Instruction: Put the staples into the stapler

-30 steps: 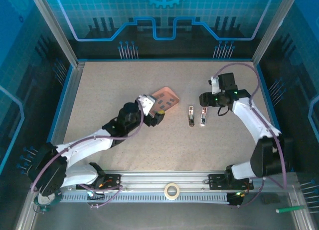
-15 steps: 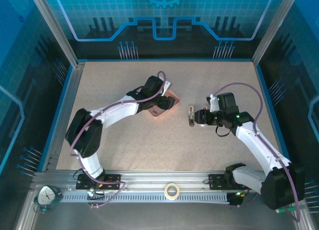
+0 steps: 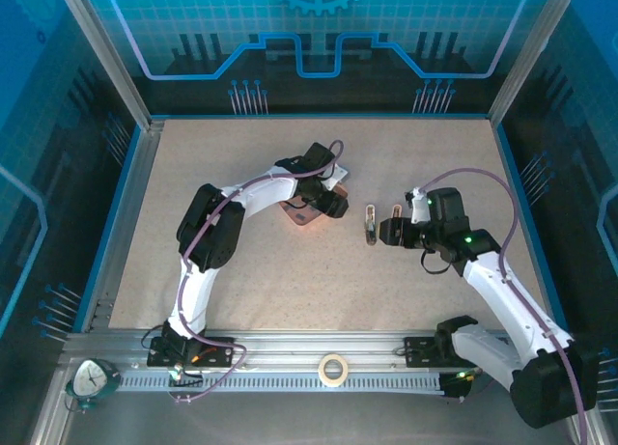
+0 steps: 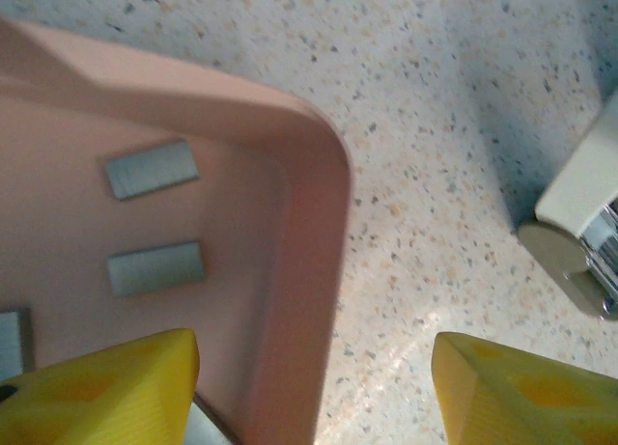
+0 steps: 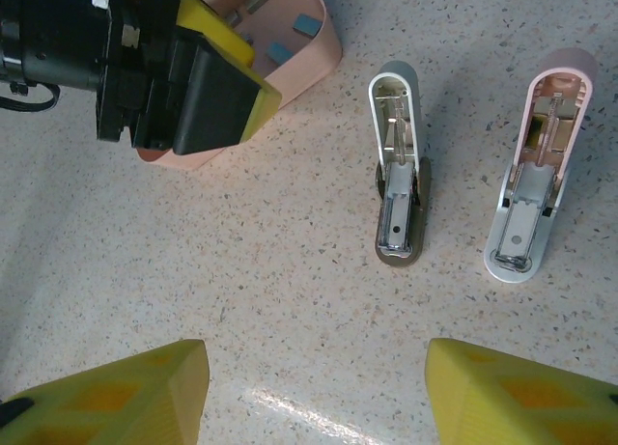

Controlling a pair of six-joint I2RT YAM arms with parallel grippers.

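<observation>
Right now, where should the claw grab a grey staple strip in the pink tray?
Pinch the staple strip across its two long edges, coming straight down from above. It lies flat on the floor of the pink tray, so only its top shows, and the raised rim likely blocks a sideways reach.

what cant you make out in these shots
- Left wrist view: one of the staples is cut off by the left edge, the white stapler by the right edge.
- Top view: some of the staples are hidden under the left gripper over the tray.
- Right wrist view: much of the tray sits behind the left gripper.
</observation>
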